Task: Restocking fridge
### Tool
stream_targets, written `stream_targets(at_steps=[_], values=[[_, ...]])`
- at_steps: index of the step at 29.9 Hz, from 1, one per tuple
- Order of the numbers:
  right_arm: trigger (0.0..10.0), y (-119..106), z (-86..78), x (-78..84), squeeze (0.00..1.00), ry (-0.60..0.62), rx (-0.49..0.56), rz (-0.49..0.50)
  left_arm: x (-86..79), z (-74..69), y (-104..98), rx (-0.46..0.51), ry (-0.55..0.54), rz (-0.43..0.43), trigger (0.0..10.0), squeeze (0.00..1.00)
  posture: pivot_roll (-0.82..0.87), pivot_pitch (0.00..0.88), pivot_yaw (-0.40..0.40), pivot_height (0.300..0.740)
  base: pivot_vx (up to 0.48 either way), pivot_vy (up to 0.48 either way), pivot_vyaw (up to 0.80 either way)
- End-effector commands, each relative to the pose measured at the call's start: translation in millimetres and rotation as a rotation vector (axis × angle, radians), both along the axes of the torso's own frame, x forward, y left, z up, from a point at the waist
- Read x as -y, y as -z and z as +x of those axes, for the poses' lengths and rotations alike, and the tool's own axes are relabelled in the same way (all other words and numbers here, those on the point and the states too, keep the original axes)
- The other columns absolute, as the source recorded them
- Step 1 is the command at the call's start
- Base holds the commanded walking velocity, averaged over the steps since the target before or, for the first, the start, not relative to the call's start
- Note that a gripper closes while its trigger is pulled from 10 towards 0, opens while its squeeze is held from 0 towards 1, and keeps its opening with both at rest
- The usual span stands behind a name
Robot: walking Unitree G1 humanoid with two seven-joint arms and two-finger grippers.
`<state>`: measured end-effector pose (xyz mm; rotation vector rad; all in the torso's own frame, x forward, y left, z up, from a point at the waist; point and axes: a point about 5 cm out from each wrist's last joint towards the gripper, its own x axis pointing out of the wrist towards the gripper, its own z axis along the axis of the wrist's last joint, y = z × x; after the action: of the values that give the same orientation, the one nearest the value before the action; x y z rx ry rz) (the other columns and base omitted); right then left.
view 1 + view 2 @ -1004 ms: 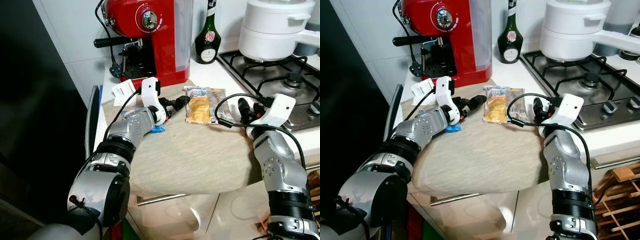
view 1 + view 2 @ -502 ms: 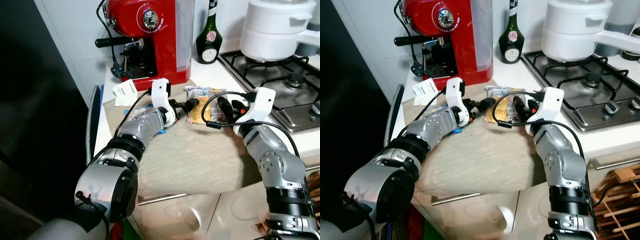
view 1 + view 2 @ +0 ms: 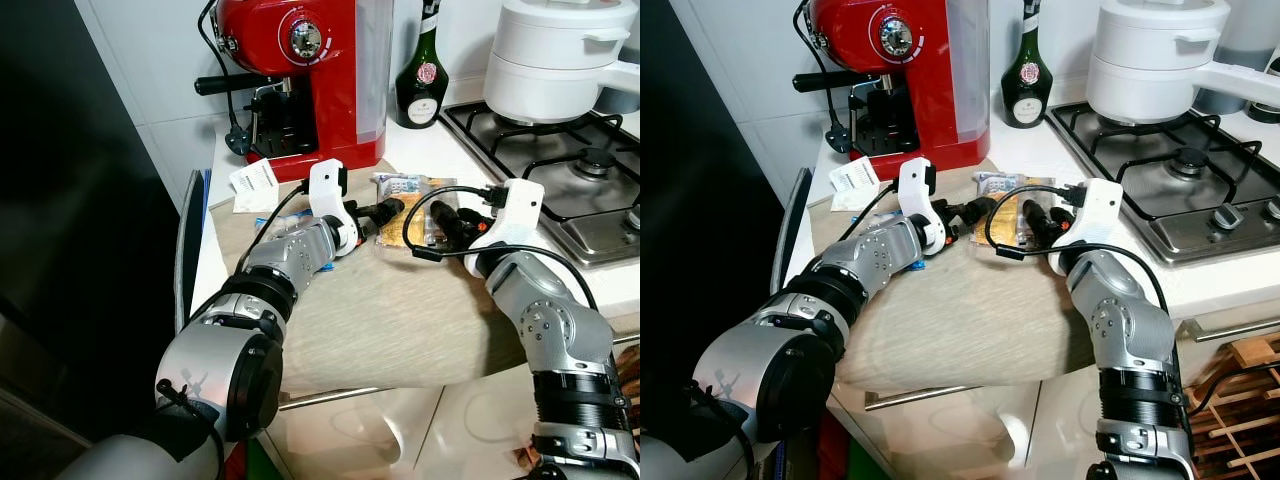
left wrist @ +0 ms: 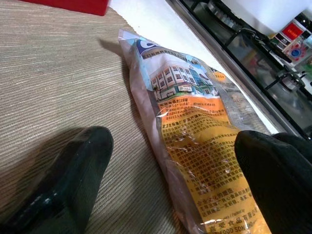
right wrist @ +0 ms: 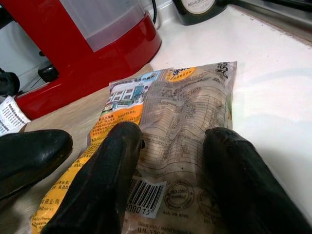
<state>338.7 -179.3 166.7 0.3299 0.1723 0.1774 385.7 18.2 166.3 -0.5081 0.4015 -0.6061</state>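
Left gripper [image 3: 392,208] reaches across the beige mat [image 3: 400,310] on the counter, fingers spread wide apart, nothing held. In the left wrist view one finger [image 4: 63,180] is over the mat, the other [image 4: 278,170] sits over the far side of the food packet [image 4: 195,146], so the packet's near edge lies between the two fingers. Contact with the packet not clear, probably just above it.

Behind the left arm: a red espresso machine [image 3: 300,70] at the back of the counter, a white paper tag [image 3: 253,182] just beside its base, and something small and blue [image 3: 270,222] partly hidden under the forearm.

The packet [image 3: 410,195], clear plastic with orange and blue print, lies flat on the far end of the mat, directly ahead of both grippers and between them.

Right gripper [image 3: 444,218] points at the packet from the other side, fingers parted, holding nothing. Right wrist view: both fingers [image 5: 107,180] are over the barcode end of the packet [image 5: 170,117], one either side of its middle; touching or hovering can't be told.

Beyond the right gripper, a dark green bottle [image 3: 418,70] stands against the wall. Further right, a gas hob [image 3: 560,160] with a white pot [image 3: 560,55] on a back burner.
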Motion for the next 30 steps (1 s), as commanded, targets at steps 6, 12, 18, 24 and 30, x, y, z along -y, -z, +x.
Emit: stream_targets(at_steps=[6,12,18,24,30], values=[[0.0,16,2.7,-24.6,0.0,-0.105,-0.093,0.003,5.5,-4.8,7,-0.057,0.027,-0.021,10.0,0.0,-0.26,0.0,0.124,0.74,0.0,0.0,0.0],[0.0,20,0.8,-30.2,0.0,-0.151,-0.117,0.044,-4.1,-4.6,12,-0.078,0.004,-0.05,10.0,0.0,-0.24,0.0,0.112,0.74,0.0,0.0,0.0],[0.0,-2,5.0,-32.7,0.04,-0.137,-0.008,0.097,-12.2,-3.6,14,-0.083,-0.018,-0.056,10.0,0.0,-0.24,0.0,0.107,0.74,0.0,0.0,0.0],[0.0,-41,5.5,-31.7,0.07,-0.128,0.18,0.21,-27.6,0.6,9,-0.033,-0.043,-0.022,10.0,0.0,-0.24,0.0,0.113,0.74,0.0,0.0,0.0],[0.0,-58,5.7,-28.2,0.22,-0.114,0.258,0.273,-42.8,6.7,-14,0.061,-0.073,-0.024,10.0,0.0,-0.22,0.0,0.107,0.74,0.0,0.0,0.0]])
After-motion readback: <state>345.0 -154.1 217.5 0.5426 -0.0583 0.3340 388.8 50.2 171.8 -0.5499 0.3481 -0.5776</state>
